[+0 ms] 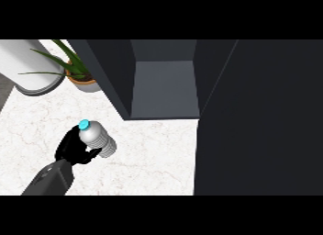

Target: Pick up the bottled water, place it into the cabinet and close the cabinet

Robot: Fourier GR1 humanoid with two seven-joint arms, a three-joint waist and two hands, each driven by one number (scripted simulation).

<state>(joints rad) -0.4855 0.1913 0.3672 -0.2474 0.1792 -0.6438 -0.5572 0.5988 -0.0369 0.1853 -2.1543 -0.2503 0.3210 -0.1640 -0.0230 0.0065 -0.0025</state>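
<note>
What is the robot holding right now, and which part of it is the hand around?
The left hand is curled round the water bottle, gripping the side of its body below the blue cap. The right hand is not in view.

The left hand [75, 148] curls round the bottled water [96, 139] — blue cap up, tilted — above the white marble counter [151, 151]. Ahead stands the dark cabinet [163, 87], its door [266, 119] swung open at the right. A potted plant [75, 69] sits beside a white cylinder [22, 64].
</note>
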